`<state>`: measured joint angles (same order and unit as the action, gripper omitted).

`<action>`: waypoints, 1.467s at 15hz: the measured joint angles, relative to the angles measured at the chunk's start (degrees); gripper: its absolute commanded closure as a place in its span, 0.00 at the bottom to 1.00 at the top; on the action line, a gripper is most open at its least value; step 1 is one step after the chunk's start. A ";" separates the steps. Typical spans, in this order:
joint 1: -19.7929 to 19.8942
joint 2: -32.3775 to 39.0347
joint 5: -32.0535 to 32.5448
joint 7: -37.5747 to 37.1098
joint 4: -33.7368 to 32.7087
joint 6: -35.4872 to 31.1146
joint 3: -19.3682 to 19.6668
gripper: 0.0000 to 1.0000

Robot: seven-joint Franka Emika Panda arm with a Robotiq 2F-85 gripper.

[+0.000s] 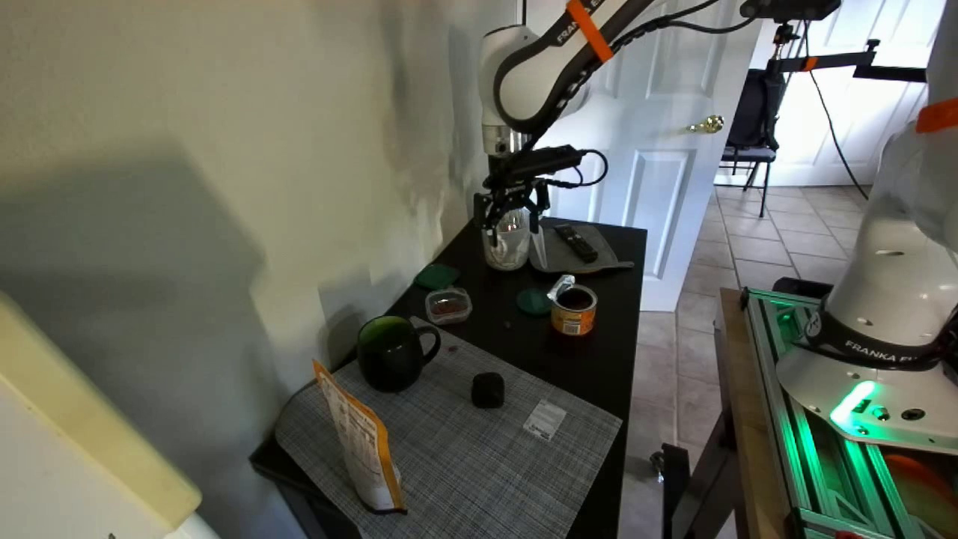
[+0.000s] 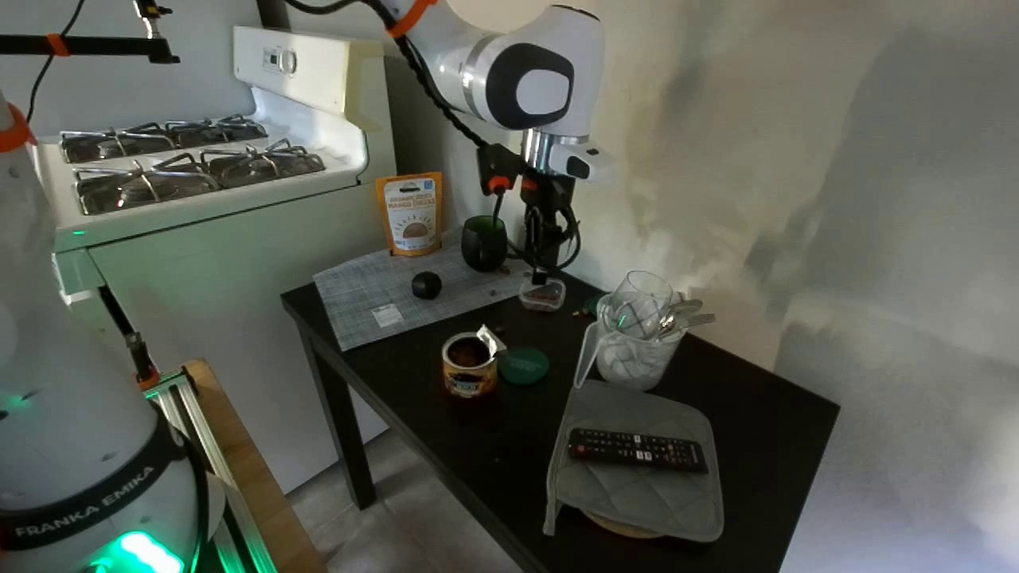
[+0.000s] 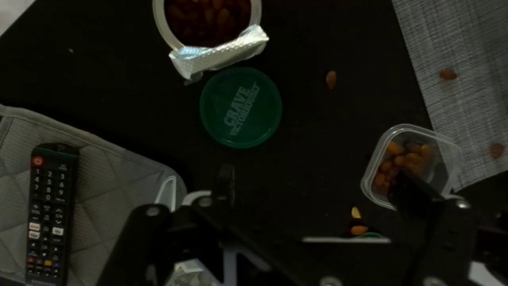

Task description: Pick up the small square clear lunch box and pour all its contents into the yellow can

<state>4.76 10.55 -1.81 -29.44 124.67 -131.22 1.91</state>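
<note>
The clear lunch box [image 1: 449, 307] sits upright on the black table by the wall and holds reddish-brown nuts. It also shows in an exterior view [image 2: 544, 298] and at the right of the wrist view [image 3: 444, 163]. The yellow can [image 1: 574, 320] stands open with its foil peeled back; it also shows in an exterior view [image 2: 470, 381], and its rim [image 3: 159, 24] shows at the top of the wrist view. My gripper [image 1: 514, 230] is open and empty above the table. In the wrist view [image 3: 316, 183], one fingertip overlaps the box's near corner; contact cannot be told.
A clear pitcher [image 2: 633, 362] with a glass and cutlery stands near the wall. A remote [image 2: 637, 450] lies on a grey pot holder [image 2: 677, 509]. A green lid [image 3: 241, 107] lies beside the can. A dark mug [image 1: 389, 353] and an upright pouch [image 1: 359, 434] stand on the mat.
</note>
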 measured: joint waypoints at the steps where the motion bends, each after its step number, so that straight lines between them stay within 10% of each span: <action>1: -0.39 2.65 1.00 -0.39 -2.55 1.04 0.38 0.00; 22: -5.54 18.95 0.18 3.33 -15.72 -1.70 2.09 0.10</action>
<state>-0.79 29.50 -1.63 -26.11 108.96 -132.92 4.00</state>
